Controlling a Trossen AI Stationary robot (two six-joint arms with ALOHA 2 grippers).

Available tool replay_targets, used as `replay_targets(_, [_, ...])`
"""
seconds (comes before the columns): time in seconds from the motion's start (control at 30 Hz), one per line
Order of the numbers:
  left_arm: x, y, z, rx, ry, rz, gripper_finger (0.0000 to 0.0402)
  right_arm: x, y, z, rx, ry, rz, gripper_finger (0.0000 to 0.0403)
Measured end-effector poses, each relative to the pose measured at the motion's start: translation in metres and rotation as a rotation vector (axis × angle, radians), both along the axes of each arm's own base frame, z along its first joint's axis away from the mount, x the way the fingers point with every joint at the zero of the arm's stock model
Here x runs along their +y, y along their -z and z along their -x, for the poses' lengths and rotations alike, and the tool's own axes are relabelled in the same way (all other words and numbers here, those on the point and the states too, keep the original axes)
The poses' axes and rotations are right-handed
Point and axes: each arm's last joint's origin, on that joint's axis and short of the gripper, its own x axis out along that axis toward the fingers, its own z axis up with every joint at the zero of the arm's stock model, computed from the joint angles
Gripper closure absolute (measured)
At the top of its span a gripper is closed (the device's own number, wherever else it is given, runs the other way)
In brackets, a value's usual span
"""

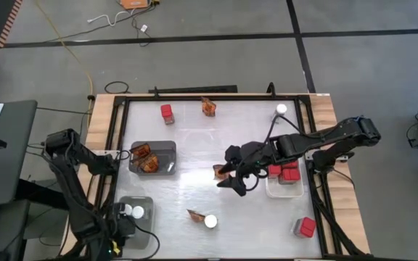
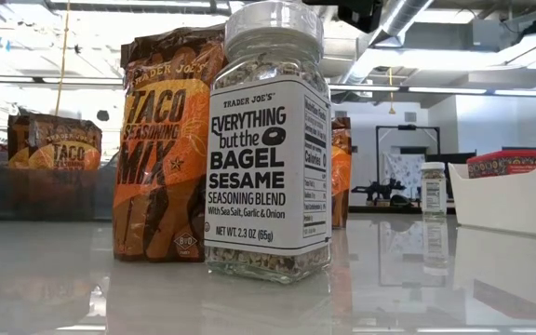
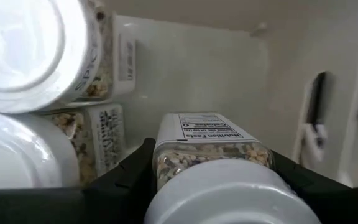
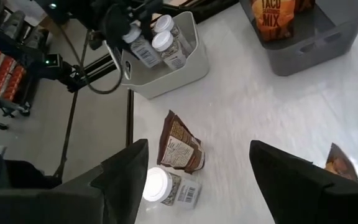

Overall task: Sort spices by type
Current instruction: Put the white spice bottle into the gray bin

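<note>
I have the left gripper [image 3: 213, 186] down inside the white tray [image 1: 149, 212] at the lower left of the high view, and its wrist camera shows the two dark fingers [image 3: 126, 177] clamped on either side of a white-lidded jar [image 3: 213, 158]. Two more jars [image 3: 36, 56] stand just beside it in the same tray.

The right gripper [image 1: 232, 176] hangs near the middle of the table [image 1: 194, 138], its fingers spread wide with nothing between them. An orange-brown packet [image 1: 220, 172] lies just beside it in the high view.

In the lower middle of the high view a loose jar [image 1: 210, 221] stands next to another packet [image 1: 194, 214]; the low camera sees this pair up close, the jar filling the centre. The grey tray [image 1: 167, 148] at centre left holds several taco packets [image 1: 145, 158]. The tray right of centre [image 1: 285, 190] holds red boxes [image 1: 287, 172].

Loose items are spread around: a red box [image 1: 167, 112] and a packet [image 1: 209, 107] near the top edge, a jar [image 1: 281, 109] at the upper right, and a red box [image 1: 305, 228] at the lower right.
</note>
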Motion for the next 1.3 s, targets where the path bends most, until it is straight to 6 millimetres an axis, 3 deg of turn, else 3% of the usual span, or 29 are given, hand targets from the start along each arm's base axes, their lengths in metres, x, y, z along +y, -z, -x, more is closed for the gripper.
replay_targets(0.27, [0.007,0.014,-0.001,0.018,0.019,-0.027,0.0208,0.000,0.000,0.000,0.000,0.004,-0.002,0.0097])
replay_targets(0.7, [0.009,0.014,-0.006,0.039,-0.067,0.001,0.0190,-0.003,0.000,-0.001,-0.003,0.026,0.007,0.0097])
replay_targets(1.3, [0.009,0.014,-0.006,0.047,-0.042,0.000,0.0187,-0.001,0.000,0.000,-0.006,0.055,0.013,0.0097])
